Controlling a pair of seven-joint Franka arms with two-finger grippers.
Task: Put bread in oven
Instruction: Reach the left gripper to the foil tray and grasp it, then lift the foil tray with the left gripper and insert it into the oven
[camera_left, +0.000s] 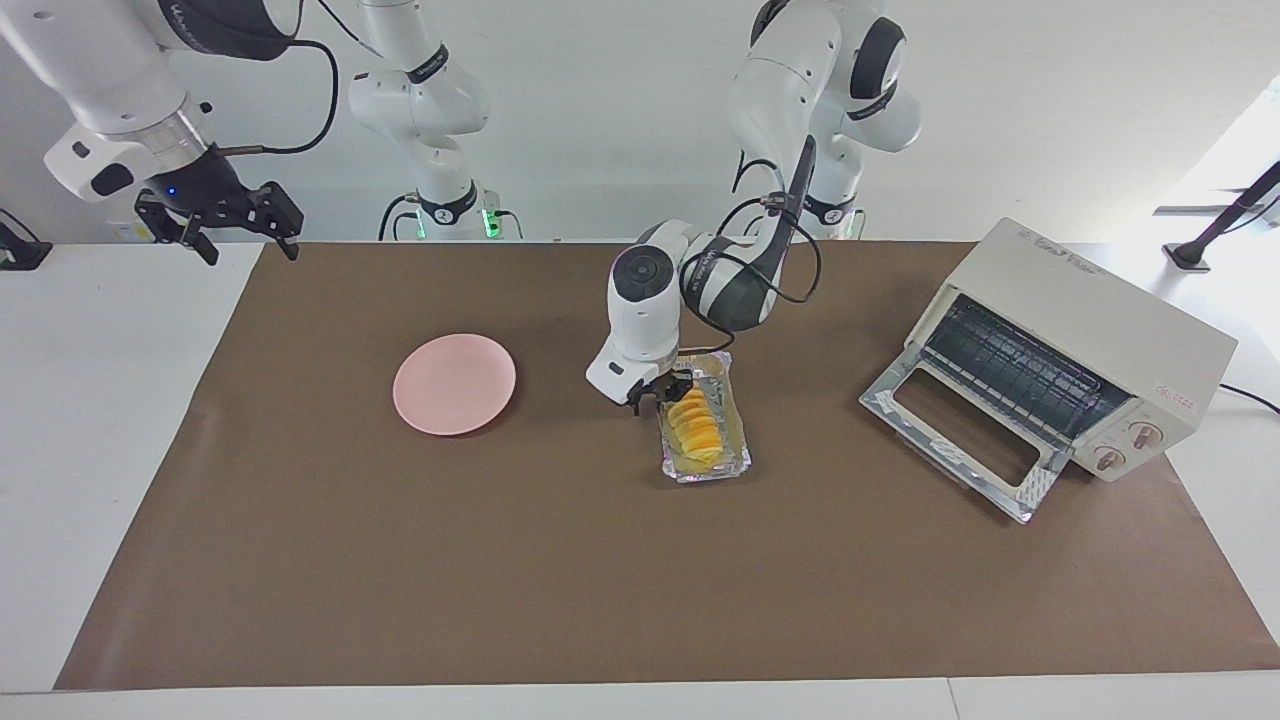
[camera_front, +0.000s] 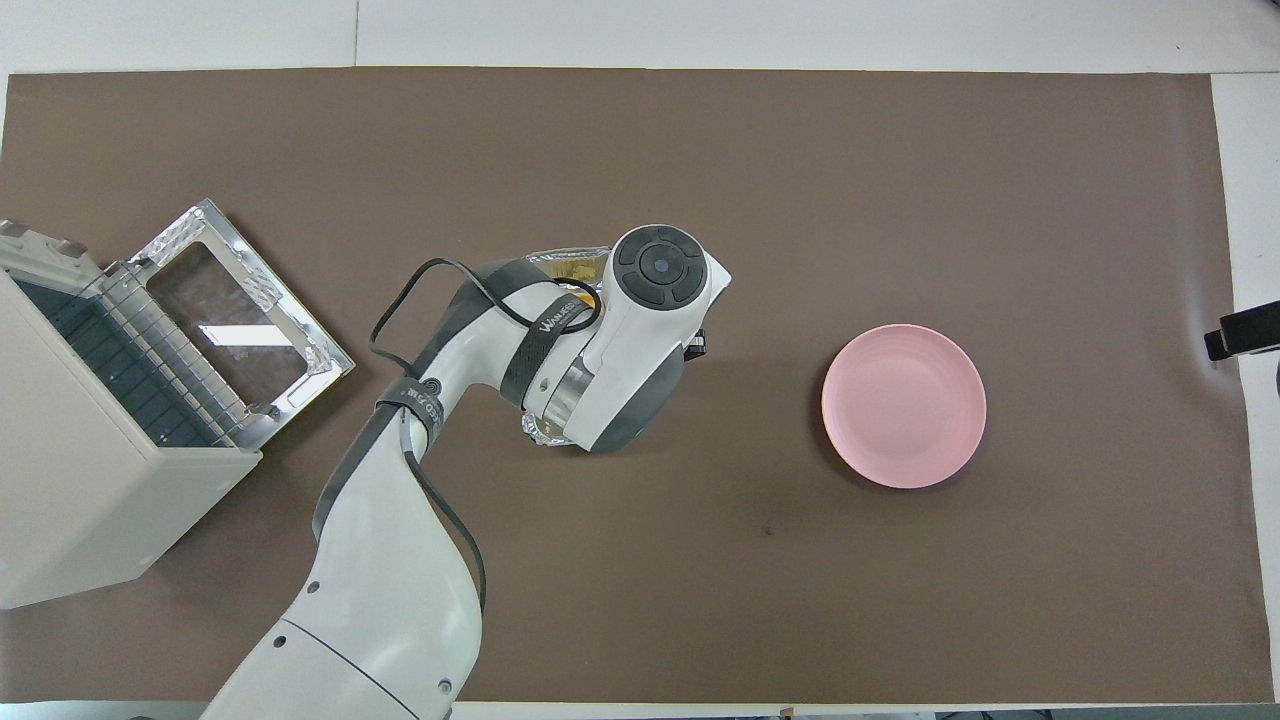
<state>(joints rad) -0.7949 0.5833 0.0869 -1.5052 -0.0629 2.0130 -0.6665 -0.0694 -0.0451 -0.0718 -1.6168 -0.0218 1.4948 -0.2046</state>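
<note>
A brown mat (camera_left: 640, 560) covers most of the tabletop (camera_left: 110, 400), leaving white strips bare at both ends and along the edge farthest from the robots. The widest open stretch of mat lies farther from the robots than everything on it, running the whole length of the tabletop. More open mat separates the pink plate (camera_left: 454, 384) from the foil tray (camera_left: 740, 445), and the tray from the oven (camera_left: 1090, 330).

The oven sits at the left arm's end of the tabletop, turned at an angle. Its glass door (camera_left: 965, 440) is dropped flat onto the mat and the wire rack (camera_left: 1010, 365) shows inside. The door's rim stands well apart from the tray.

The bread (camera_left: 695, 425) lies in the foil tray near the middle of the tabletop, its length running toward and away from the robots. The left hand (camera_left: 660, 392) is down at the long side of the tray facing the plate; its fingers are partly drawn in, but whether they grip the loaf cannot be told. In the overhead view the left arm's wrist covers most of the tray and bread.

The right hand (camera_left: 235, 222) waits raised over the mat's corner at the right arm's end, fingers spread, holding nothing.
</note>
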